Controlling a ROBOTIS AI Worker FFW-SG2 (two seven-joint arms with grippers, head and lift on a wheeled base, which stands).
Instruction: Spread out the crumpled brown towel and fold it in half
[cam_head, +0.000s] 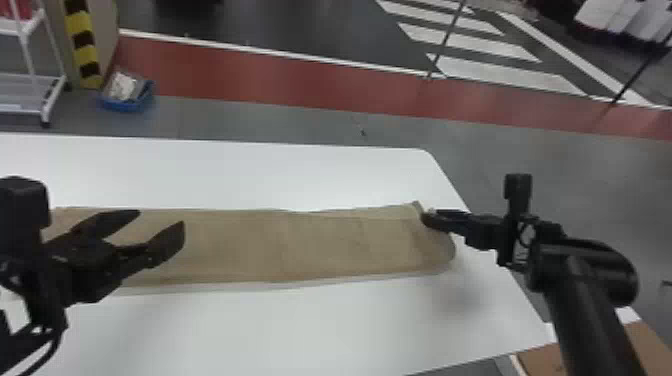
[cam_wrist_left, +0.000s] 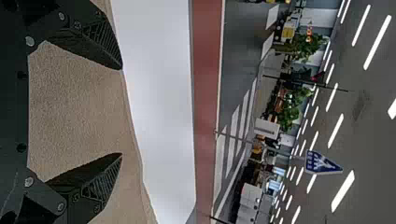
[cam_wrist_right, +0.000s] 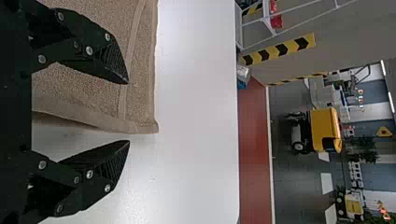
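Observation:
The brown towel (cam_head: 300, 245) lies as a long flat band across the white table, its right end slightly rumpled. My left gripper (cam_head: 162, 217) is over the towel's left part, fingers spread; in the left wrist view the left gripper (cam_wrist_left: 122, 112) has towel cloth (cam_wrist_left: 79, 102) behind its gap. At the towel's right end is my right gripper (cam_head: 430, 217). In the right wrist view the right gripper (cam_wrist_right: 128, 112) stands open, with the corner of the towel (cam_wrist_right: 102, 93) close to its fingers, one finger over the cloth and the other over bare table.
The white table (cam_head: 300, 330) has its right edge just beyond the towel's end. A brown box (cam_head: 645, 345) is at the lower right. On the floor behind stand a blue bin (cam_head: 125, 102) and a white rack (cam_head: 30, 80).

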